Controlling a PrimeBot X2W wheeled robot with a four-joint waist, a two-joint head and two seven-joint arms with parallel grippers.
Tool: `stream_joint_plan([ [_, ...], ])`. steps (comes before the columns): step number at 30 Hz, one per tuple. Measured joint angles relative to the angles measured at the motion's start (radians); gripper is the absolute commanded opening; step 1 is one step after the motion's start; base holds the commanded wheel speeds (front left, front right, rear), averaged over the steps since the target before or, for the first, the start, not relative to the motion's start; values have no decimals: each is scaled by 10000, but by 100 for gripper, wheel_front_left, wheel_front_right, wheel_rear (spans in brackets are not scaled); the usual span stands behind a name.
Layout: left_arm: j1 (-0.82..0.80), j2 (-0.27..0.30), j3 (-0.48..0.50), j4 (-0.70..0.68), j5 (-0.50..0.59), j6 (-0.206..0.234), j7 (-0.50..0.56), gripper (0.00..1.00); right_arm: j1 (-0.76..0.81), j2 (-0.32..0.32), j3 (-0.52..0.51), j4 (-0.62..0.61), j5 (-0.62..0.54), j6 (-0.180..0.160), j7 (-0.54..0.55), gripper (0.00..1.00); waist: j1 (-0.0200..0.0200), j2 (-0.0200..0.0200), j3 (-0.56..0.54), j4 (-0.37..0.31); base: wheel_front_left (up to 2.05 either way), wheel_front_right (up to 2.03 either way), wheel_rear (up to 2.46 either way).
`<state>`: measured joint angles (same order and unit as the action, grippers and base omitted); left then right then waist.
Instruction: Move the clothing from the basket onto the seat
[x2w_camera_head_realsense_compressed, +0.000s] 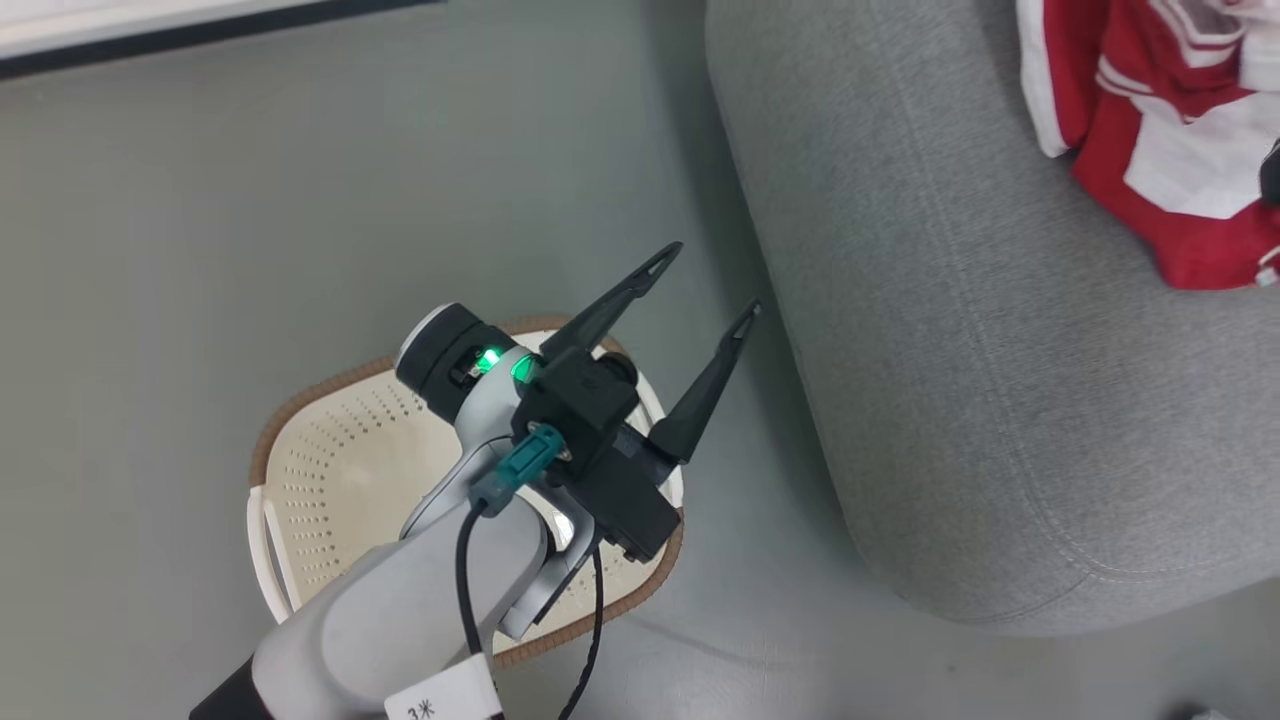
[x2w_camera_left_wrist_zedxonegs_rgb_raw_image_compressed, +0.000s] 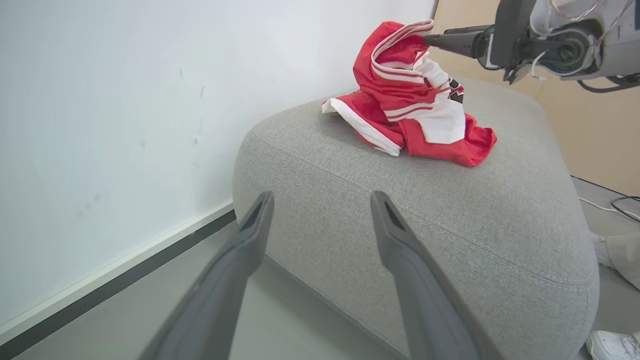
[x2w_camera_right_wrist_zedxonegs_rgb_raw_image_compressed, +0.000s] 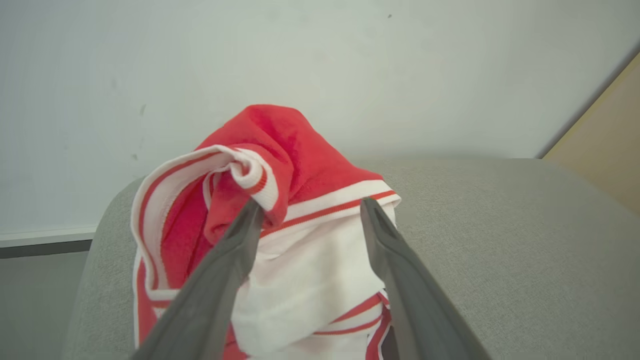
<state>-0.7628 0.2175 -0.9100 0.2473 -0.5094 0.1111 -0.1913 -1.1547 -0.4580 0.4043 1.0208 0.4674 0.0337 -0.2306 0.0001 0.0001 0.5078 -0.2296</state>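
Observation:
The red and white clothing (x2w_camera_head_realsense_compressed: 1180, 130) lies in a heap on the grey seat (x2w_camera_head_realsense_compressed: 1000, 400), near its far right. My right gripper (x2w_camera_right_wrist_zedxonegs_rgb_raw_image_compressed: 311, 204) stands open at the heap's raised top, where a striped white edge of the clothing (x2w_camera_right_wrist_zedxonegs_rgb_raw_image_compressed: 280, 145) drapes over the tip of one of its fingers (x2w_camera_right_wrist_zedxonegs_rgb_raw_image_compressed: 235, 250). The left wrist view shows that gripper (x2w_camera_left_wrist_zedxonegs_rgb_raw_image_compressed: 431, 39) touching the peak of the clothing (x2w_camera_left_wrist_zedxonegs_rgb_raw_image_compressed: 415, 110). My left gripper (x2w_camera_head_realsense_compressed: 711, 280) is open and holds nothing, hovering above the cream basket (x2w_camera_head_realsense_compressed: 320, 395), whose visible inside is bare. Its fingers (x2w_camera_left_wrist_zedxonegs_rgb_raw_image_compressed: 250, 240) point toward the seat (x2w_camera_left_wrist_zedxonegs_rgb_raw_image_compressed: 450, 210).
The basket stands on grey floor just left of the seat's rounded corner. A white wall with a dark baseboard (x2w_camera_left_wrist_zedxonegs_rgb_raw_image_compressed: 125, 270) runs behind. A person's white shoe (x2w_camera_left_wrist_zedxonegs_rgb_raw_image_compressed: 610, 345) and a cable (x2w_camera_left_wrist_zedxonegs_rgb_raw_image_compressed: 625, 205) lie on the floor past the seat.

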Motion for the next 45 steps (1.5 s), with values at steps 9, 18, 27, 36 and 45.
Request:
stream_joint_plan([
  [9,438,-186,504,886,-548,35,-219,100,731,307,336,174,-174,316,-100,100,-2,-1,-960,-161,0,0,0],
  [18,1047,-349,1095,1664,-1022,48,-407,100,1694,669,420,121,-176,458,-184,100,-3,-2,-2052,-96,0,0,0],
  [27,2198,-364,1885,2209,-1384,123,-525,100,3360,1141,288,-280,79,462,-186,100,-3,-3,-3305,349,0,0,0],
  [36,3825,96,2947,2182,-1758,132,-583,100,4877,1676,405,-1668,84,418,-188,100,-2,-2,-4351,1119,0,0,0],
  [45,5353,253,4537,1664,-1712,132,-585,100,6349,2061,454,-3524,-117,-102,-188,100,-2,-3,-5081,1747,0,0,0],
])
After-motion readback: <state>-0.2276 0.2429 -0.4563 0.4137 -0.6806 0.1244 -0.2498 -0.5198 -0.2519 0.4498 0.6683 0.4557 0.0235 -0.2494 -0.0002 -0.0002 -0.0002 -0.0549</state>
